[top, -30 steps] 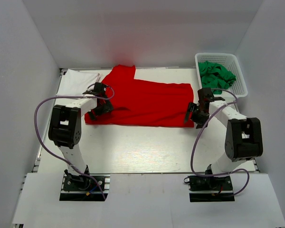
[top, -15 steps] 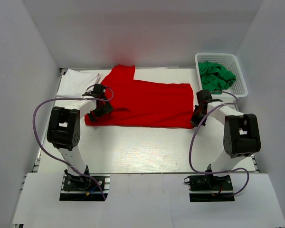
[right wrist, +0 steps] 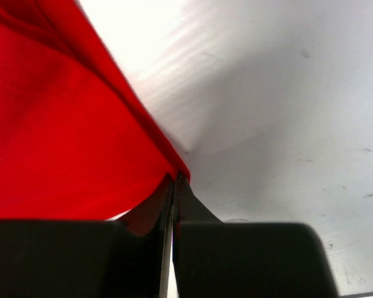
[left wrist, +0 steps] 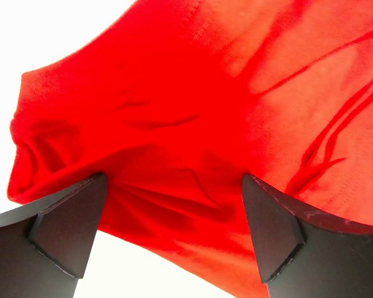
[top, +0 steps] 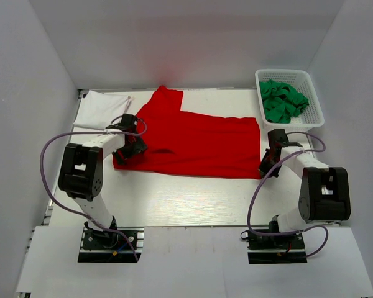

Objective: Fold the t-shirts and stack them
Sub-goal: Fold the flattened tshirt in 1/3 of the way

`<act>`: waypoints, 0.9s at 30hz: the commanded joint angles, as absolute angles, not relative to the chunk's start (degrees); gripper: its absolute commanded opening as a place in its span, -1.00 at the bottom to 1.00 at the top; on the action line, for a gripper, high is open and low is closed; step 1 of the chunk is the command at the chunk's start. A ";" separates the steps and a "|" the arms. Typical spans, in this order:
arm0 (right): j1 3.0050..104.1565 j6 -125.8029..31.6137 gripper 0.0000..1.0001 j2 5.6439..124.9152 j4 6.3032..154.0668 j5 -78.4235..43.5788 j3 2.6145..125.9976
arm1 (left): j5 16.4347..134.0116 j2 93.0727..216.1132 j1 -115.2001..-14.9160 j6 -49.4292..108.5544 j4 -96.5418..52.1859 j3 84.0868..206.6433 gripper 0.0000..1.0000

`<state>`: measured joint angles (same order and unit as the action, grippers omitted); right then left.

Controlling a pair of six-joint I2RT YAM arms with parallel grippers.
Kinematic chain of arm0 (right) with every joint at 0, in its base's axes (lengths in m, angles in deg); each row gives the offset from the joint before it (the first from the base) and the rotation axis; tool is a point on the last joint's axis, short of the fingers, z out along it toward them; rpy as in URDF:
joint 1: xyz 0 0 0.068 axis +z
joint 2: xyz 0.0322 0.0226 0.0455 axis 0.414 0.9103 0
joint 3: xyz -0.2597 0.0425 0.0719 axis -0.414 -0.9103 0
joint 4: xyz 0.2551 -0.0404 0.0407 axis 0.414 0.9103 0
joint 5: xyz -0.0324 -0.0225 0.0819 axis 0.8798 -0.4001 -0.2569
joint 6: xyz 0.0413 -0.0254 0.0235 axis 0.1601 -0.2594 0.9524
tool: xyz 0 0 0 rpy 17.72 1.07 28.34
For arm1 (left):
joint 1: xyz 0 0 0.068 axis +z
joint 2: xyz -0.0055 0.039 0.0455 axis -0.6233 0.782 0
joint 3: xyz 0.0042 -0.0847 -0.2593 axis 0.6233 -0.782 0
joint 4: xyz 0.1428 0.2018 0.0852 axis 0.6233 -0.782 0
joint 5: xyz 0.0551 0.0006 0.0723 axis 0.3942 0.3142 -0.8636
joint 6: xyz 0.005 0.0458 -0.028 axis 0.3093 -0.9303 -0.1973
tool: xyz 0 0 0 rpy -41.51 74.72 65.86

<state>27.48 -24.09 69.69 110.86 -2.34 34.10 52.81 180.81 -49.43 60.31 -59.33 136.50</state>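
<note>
A bright red t-shirt (top: 193, 139) lies spread flat across the middle of the table, one sleeve pointing to the back. My left gripper (top: 132, 149) hangs open over its left edge, and the cloth (left wrist: 193, 112) bunches between the two wide-apart fingers (left wrist: 68, 230). My right gripper (top: 265, 169) is shut on the shirt's near right corner (right wrist: 56, 124), pinched at the fingertips (right wrist: 176, 180). A white t-shirt (top: 102, 107) lies folded at the back left. Green t-shirts (top: 283, 99) sit crumpled in the basket.
A white lattice basket (top: 317, 99) stands at the back right corner. White walls close in the table on three sides. Bare table surface (top: 186, 198) stretches between the shirt and the arm bases.
The right gripper closed on the shirt's right corner and drew it right and nearer. Most of the red shirt slid to the right. The left gripper stayed open at the left edge.
</note>
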 commanded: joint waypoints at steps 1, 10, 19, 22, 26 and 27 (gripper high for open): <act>25.16 -26.12 -1.00 69.46 116.94 3.34 29.72 | 53.33 176.41 -49.54 61.84 -65.59 132.01 1.00; 25.16 -31.48 -0.82 57.07 116.41 -3.89 26.02 | 60.11 162.34 -50.07 65.09 -70.94 121.18 1.00; 26.30 -36.05 0.81 50.66 116.07 -8.99 34.64 | 63.70 153.37 -50.60 58.51 -66.22 129.89 1.00; 27.35 -37.21 0.81 48.19 113.36 -15.56 35.87 | 69.85 154.58 -52.52 54.30 -61.47 131.56 1.00; 28.41 -34.93 0.81 48.09 106.50 -22.08 31.92 | 73.29 161.61 -57.18 53.67 -61.18 134.35 1.00; 28.41 -34.49 0.81 49.05 105.79 -22.26 31.31 | 72.68 162.76 -58.15 53.67 -61.89 134.98 1.00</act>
